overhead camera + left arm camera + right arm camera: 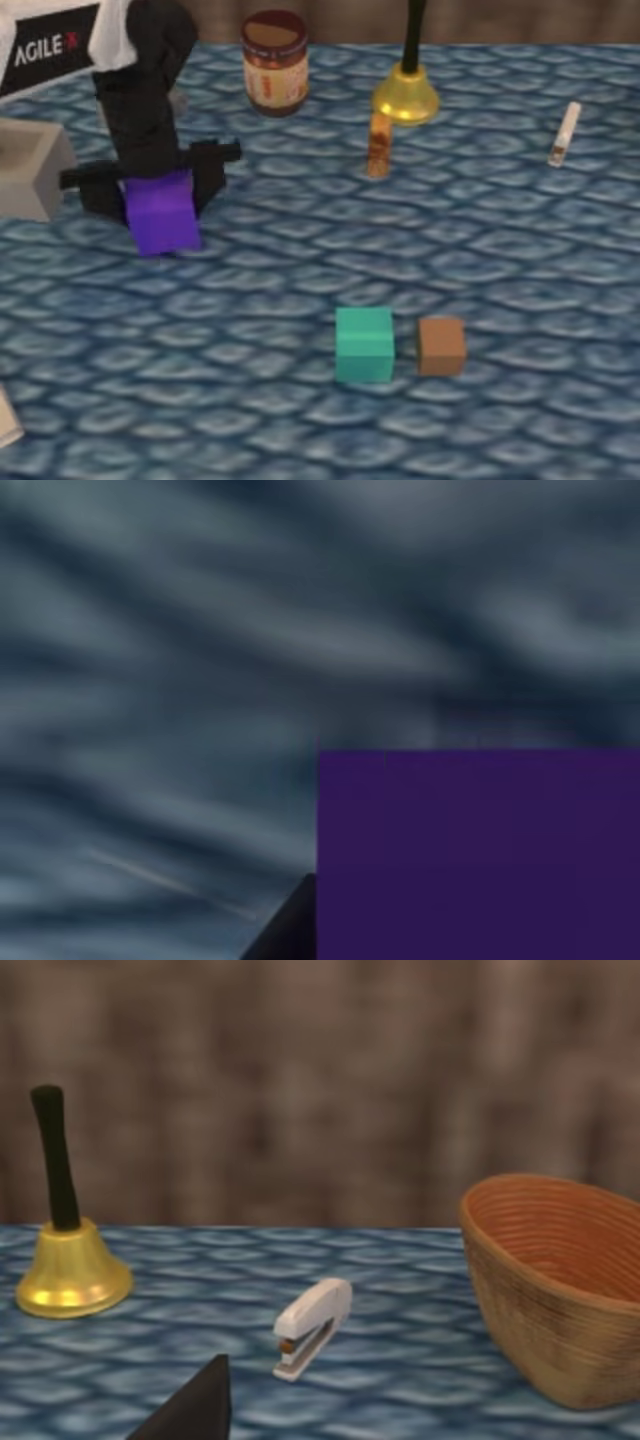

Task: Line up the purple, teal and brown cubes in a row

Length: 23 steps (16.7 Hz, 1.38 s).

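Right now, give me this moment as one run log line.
left gripper: holding purple cube at table's left | teal cube, brown cube: side by side, centre | right arm: out of top view | row: purple not yet added

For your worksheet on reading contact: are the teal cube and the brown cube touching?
Apart. The top view shows a narrow strip of blue cloth between the teal cube and the brown cube, which sit side by side.

Rendered simulation, blue patterned tabletop, flat blurred backdrop
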{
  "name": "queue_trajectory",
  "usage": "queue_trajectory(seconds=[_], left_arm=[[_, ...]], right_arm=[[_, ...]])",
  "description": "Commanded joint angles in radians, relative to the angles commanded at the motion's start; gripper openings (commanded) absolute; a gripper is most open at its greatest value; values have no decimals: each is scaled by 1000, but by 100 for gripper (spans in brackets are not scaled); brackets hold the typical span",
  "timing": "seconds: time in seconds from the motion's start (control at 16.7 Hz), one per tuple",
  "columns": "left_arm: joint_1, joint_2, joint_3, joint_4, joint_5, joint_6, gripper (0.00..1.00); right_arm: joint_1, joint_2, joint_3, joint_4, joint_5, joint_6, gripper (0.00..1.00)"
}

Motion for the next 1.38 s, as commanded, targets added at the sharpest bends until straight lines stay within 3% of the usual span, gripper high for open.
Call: queue_trajectory(seconds=[0.24, 0.6, 1.14, 1.38], left_arm=[[9, -39, 79, -119, 0, 0, 0], [-10, -55, 68, -118, -1, -1, 0], [-291, -359, -338, -27, -2, -99, 0], [-326, -394, -374, -16, -2, -111, 0]], right_arm=[[0, 0, 0, 0, 0, 0, 100], [0, 0, 0, 0, 0, 0, 100], [0, 0, 0, 0, 0, 0, 100], [0, 0, 0, 0, 0, 0, 100]])
